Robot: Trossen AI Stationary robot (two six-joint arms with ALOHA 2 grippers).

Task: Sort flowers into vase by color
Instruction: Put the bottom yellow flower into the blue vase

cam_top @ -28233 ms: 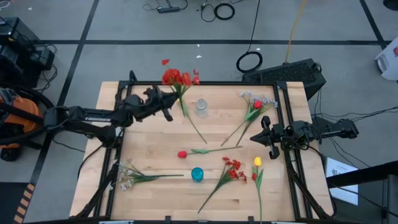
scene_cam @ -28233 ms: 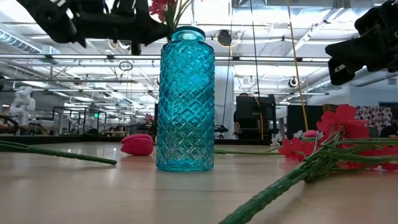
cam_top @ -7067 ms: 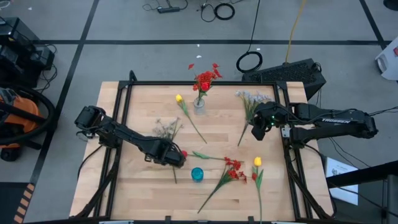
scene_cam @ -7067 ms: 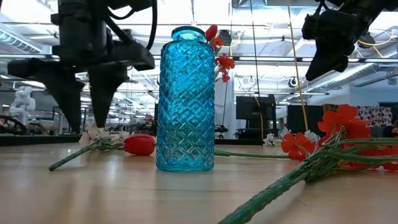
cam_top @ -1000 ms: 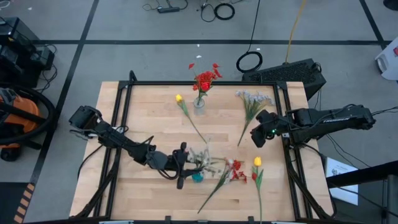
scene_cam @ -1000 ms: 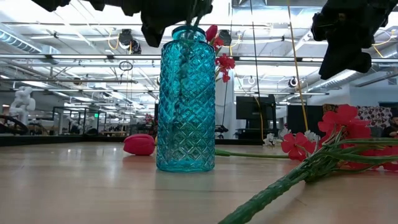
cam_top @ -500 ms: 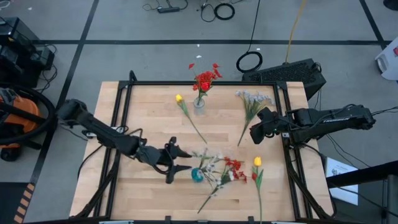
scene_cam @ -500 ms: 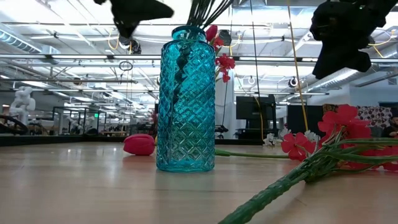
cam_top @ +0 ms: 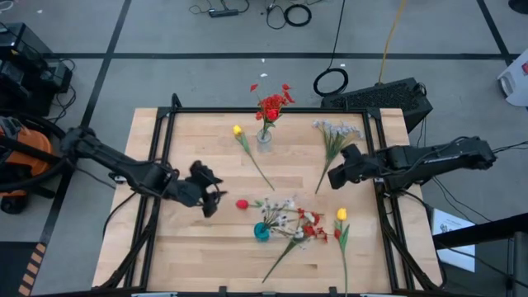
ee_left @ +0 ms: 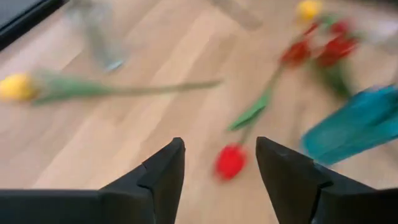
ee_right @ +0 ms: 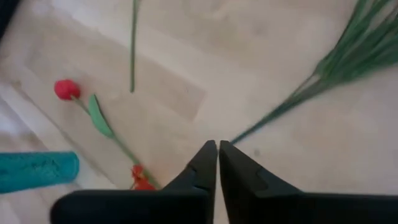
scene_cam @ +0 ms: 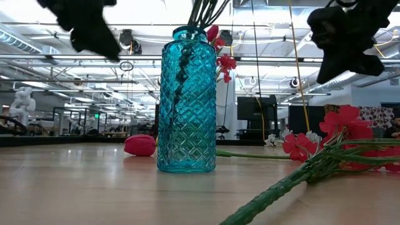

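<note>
Left gripper [cam_top: 211, 196]: jaws open and empty, above the counter [cam_top: 198, 247] left of the red tulip [cam_top: 242, 204]. Right gripper [cam_top: 333, 179]: jaws closed and empty, at the counter's right side near the pale spray [cam_top: 333, 132]. Blue vase [cam_top: 261, 232]: near centre, holding a pale spray. Clear vase [cam_top: 264, 139]: far centre, holding red blooms [cam_top: 271, 106]. Yellow tulips [cam_top: 238, 131] and red stems [cam_top: 309, 224] lie on the counter.

- The left claw [ee_left: 217, 168] hangs over the wooden desk [ee_left: 155, 81], its two dark fingers [ee_left: 163, 171] spread apart with nothing between them.
- A red tulip bud [ee_left: 230, 162] lies on the desk just beyond the fingers.
- The teal vase [ee_left: 354, 124] is near that bud.
- A yellow tulip [ee_left: 15, 87] lies well apart from the bud.
- More red blooms [ee_left: 323, 46] lie past the vase.
</note>
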